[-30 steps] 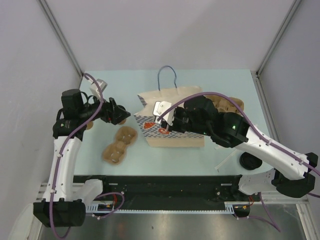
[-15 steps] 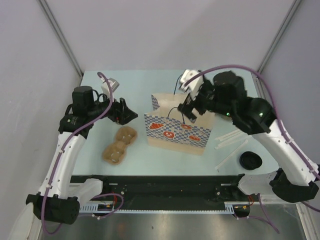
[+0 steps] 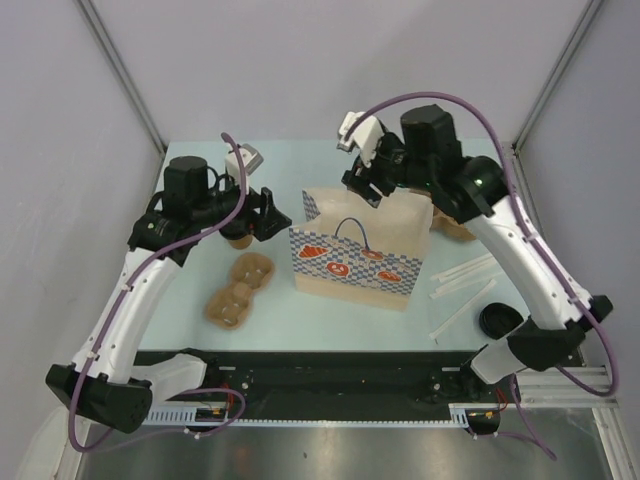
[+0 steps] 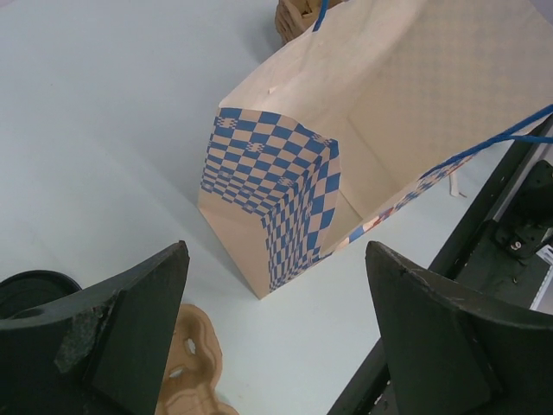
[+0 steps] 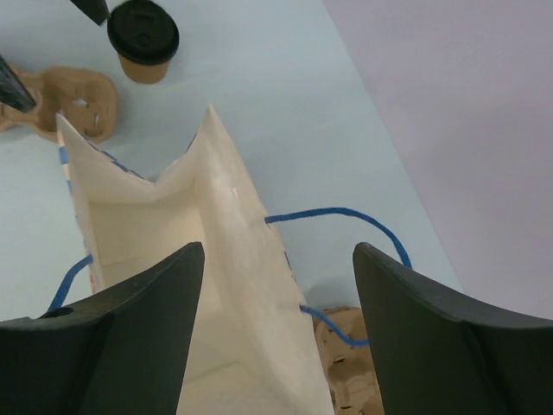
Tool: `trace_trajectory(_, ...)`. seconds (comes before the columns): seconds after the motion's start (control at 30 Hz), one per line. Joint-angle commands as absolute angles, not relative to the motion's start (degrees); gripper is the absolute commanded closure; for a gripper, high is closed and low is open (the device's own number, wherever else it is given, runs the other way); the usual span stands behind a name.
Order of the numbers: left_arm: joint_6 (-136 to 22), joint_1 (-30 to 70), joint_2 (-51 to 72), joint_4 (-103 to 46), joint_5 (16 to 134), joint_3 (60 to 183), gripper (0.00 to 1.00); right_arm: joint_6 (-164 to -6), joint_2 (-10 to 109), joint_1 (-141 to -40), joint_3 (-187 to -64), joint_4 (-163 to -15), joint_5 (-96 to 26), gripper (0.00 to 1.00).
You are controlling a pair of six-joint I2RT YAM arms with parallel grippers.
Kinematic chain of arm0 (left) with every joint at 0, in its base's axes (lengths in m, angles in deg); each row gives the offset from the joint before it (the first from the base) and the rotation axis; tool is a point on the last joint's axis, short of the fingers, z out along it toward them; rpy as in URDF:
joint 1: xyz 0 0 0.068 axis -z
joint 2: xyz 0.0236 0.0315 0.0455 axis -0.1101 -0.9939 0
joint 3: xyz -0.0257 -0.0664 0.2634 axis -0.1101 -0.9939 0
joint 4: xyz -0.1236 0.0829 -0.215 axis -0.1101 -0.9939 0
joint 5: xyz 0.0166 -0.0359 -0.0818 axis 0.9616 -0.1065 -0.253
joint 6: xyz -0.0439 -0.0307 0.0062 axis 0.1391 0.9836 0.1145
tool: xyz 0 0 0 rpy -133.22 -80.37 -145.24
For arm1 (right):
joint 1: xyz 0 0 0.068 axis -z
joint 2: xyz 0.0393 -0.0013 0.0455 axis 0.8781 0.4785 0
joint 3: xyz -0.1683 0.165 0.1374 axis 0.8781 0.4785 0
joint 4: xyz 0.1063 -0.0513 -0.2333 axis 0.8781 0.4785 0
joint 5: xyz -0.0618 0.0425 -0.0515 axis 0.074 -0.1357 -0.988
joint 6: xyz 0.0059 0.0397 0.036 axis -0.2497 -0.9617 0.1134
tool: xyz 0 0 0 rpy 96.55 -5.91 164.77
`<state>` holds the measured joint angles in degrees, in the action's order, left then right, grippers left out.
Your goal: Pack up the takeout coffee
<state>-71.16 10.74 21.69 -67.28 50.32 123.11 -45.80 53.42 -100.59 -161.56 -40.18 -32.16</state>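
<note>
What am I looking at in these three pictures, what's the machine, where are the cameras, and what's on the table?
These are two robot arms bolted to the near edge of a table, each ending in a two-finger hand. The wide picture is taken from above and behind them. The other two come from cameras on the wrists, so the dark shapes at the bottom are each hand's own fingers. The left hand and the right hand are both open and hold nothing. In the middle stands an open paper bag with blue checks and blue handles. Left of it sit the takeout coffee, a small brown cup with a black lid, and a brown cup carrier. Right of the bag lie white straws and a loose black lid.
</note>
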Motion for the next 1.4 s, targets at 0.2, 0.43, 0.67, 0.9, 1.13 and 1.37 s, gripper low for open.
trace_trajectory(0.2,-72.6,10.91,24.79,-66.87,52.18,121.43,0.1,-32.46,66.97,-100.97,-171.4,-35.92,-31.02,0.2)
trace_trajectory(0.43,-67.58,1.59,27.33,-64.23,41.45,118.96,0.1,-28.68,75.15,-101.05,-176.95,-27.23,-29.09,0.22)
trace_trajectory(0.67,-70.31,1.06,28.74,-66.34,42.16,118.17,0.1,-27.44,78.58,-101.32,-176.86,-23.7,-30.49,0.47)
trace_trajectory(0.9,-71.27,1.06,29.1,-65.9,41.46,118.78,0.1,-37.71,81.22,-100.09,-184.24,-19.21,-34.7,1.0)
trace_trajectory(1.13,-71.19,1.06,27.08,-64.94,41.46,120.19,0.1,-57.48,81.13,-96.31,-191.36,-12.54,-36.74,1.0)
trace_trajectory(1.37,-68.55,1.15,25.32,-62.74,41.28,122.65,0.09,-69.98,74.03,-93.5,-183.11,-14.64,-40.42,1.0)
